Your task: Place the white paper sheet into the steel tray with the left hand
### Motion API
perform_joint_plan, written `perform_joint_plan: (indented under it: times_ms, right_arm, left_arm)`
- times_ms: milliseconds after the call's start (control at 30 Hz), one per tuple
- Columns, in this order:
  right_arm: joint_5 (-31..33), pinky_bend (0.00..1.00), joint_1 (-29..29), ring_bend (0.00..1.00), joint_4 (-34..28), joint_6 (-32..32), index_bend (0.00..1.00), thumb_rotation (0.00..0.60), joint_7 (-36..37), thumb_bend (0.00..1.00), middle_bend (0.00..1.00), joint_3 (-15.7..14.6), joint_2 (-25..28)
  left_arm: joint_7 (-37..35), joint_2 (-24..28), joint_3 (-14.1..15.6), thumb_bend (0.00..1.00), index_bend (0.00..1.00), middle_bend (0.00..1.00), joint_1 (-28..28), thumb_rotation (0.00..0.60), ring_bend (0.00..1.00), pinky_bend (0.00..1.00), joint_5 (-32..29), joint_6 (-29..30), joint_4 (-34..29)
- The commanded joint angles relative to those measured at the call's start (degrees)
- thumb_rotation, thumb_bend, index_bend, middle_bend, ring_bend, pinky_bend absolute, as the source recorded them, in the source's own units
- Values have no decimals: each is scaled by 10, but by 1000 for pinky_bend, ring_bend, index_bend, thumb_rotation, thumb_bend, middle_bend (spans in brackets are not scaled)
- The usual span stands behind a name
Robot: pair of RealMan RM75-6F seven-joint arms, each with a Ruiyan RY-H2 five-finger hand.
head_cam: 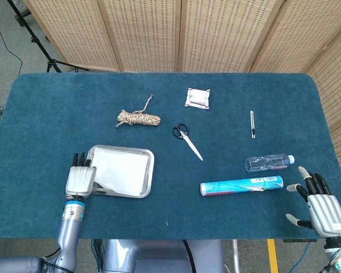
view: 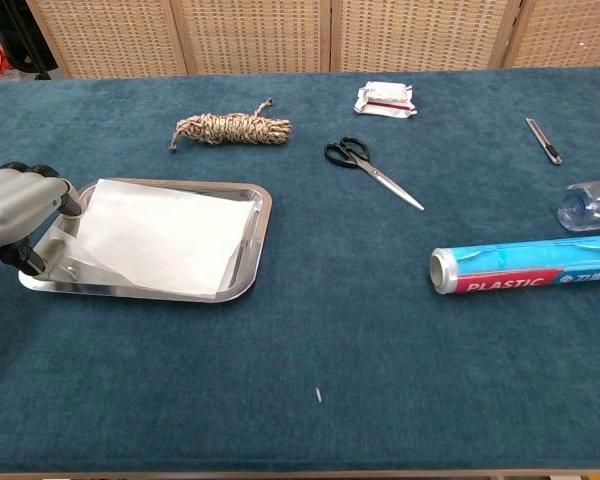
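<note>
The white paper sheet (view: 160,236) lies inside the steel tray (view: 242,276) (one corner rides its left rim), where the left hand (view: 15,215) pinches it. The placing looks nearly done; next, release and withdraw. The right hand (head_cam: 324,210) rests spread, empty.

the tray (view: 242,265) is polished, mirror-bright metal; the sheet (view: 160,235) in it is matt white paper. the table (view: 310,330) wears a napped teal cloth. the rope (view: 232,128) looks rough and fibrous, the roll (view: 525,265) glossy plastic, the bottle (head_cam: 267,163) clear plastic, and the scissors (view: 372,170) have bare steel blades.
</note>
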Motion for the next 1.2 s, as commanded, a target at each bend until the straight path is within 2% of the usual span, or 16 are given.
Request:
perform_joint_plan:
  times_ms: [33, 333, 533, 833, 1200]
  right_arm:
    - [0, 0, 0, 0, 0, 0, 335, 600, 0, 0, 7, 0, 0]
    - [0, 0, -1, 0, 0, 2, 335, 600, -1, 0, 7, 1, -1]
    - [0, 0, -1, 0, 0, 5, 335, 600, 0, 0, 7, 2, -3]
    - [-1, 0, -2, 0, 3, 7, 335, 600, 0, 0, 7, 2, -5]
    - [-1, 0, -2, 0, 4, 8, 335, 600, 0, 0, 7, 3, -8]
  left_arm:
    - [-3, 8, 1, 453, 628, 245, -1, 600, 0, 0, 0, -5, -10]
    - [-5, 39, 5, 334, 544, 225, -6, 600, 0, 0, -11, -22, -47]
    - [1, 59, 10, 270, 443, 175, -11, 600, 0, 0, -22, -34, -68]
    - [-10, 70, 12, 254, 436, 172, -13, 600, 0, 0, -14, -26, -87]
    - [-66, 122, -5, 248, 436, 171, -6, 600, 0, 0, 33, -5, -171]
